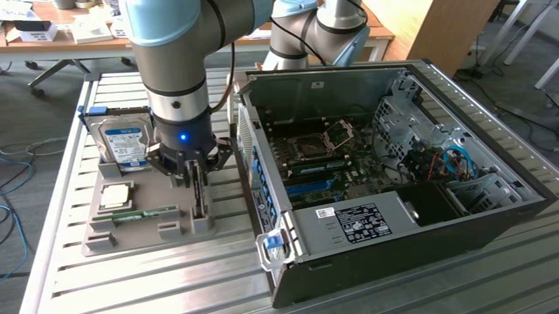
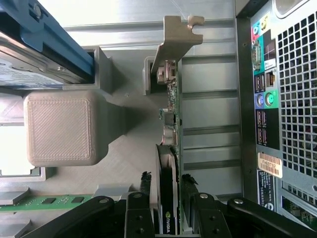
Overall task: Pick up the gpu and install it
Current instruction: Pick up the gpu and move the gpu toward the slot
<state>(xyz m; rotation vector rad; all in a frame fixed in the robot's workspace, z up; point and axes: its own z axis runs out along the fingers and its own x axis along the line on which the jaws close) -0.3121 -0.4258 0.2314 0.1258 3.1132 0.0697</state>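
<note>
The gpu [image 1: 199, 196] stands on edge in a slot of the grey holder tray [image 1: 131, 239], a thin dark strip beside the open computer case [image 1: 489, 216]. My gripper [image 1: 195, 175] reaches straight down over it. In the wrist view the gpu [image 2: 171, 114] runs away from the camera, its metal bracket [image 2: 174, 34] at the far end. The gripper [image 2: 167, 206] straddles the card's near end, and the black fingers [image 2: 145, 201] stand beside both faces. The card still sits in its holder.
A silver hard drive with a blue label [image 1: 122, 140] stands in the tray behind the gripper. A processor [image 1: 116, 195] and a green memory stick [image 1: 144, 214] lie beside it. The case's motherboard [image 1: 332, 157] lies exposed; its rear port panel [image 2: 265, 99] is close to the card.
</note>
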